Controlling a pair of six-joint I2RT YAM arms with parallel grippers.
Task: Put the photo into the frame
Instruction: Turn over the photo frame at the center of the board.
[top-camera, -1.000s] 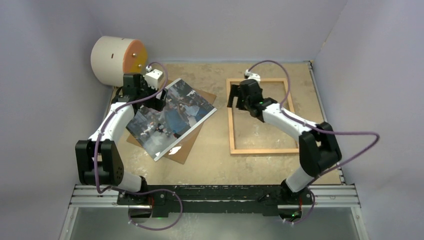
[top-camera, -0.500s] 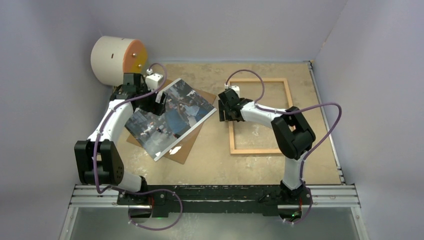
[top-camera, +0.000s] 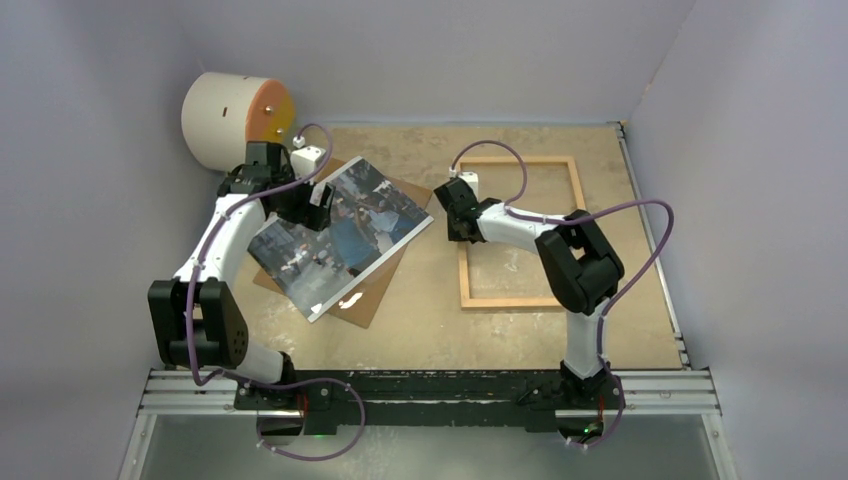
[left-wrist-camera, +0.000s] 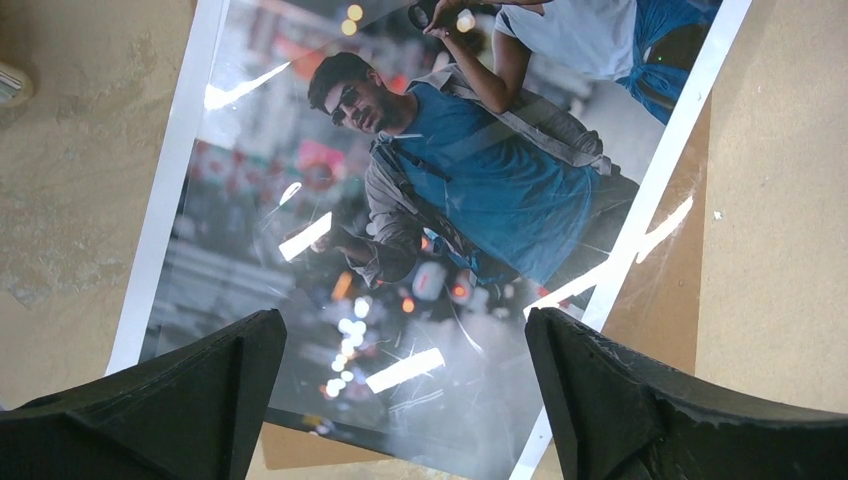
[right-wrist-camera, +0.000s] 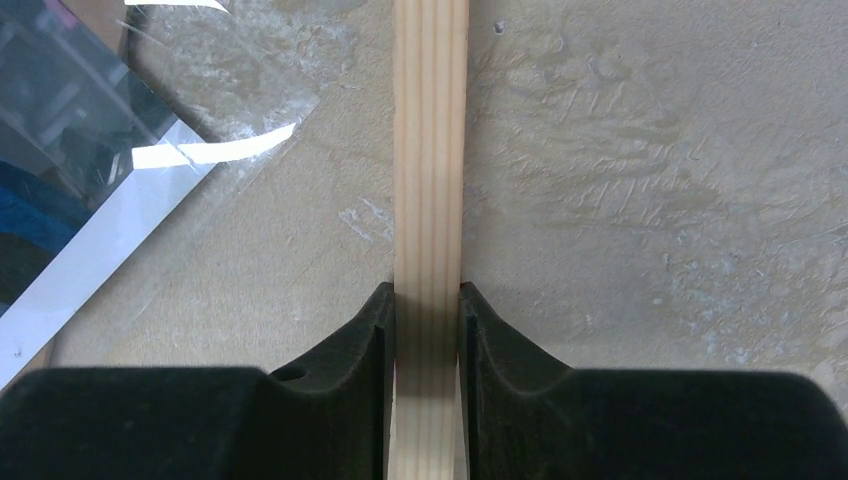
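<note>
The photo, a glossy print with a white border, lies face up and askew on a brown backing sheet at the left. In the left wrist view my left gripper hovers over the photo; it is open, with its jaws wide apart and nothing between them. The frame, thin light wood, lies flat on the right. My right gripper is at the frame's left rail. The right wrist view shows the right gripper shut on that rail, both fingers pressed against its sides.
A large cream cylinder with an orange end lies at the back left, close behind the left arm. The photo's corner reaches near the frame's left rail. Grey walls enclose the table on three sides.
The right arm came down to the frame's left rail, and its jaws closed on the rail. The left gripper shifted slightly over the photo and stayed open.
</note>
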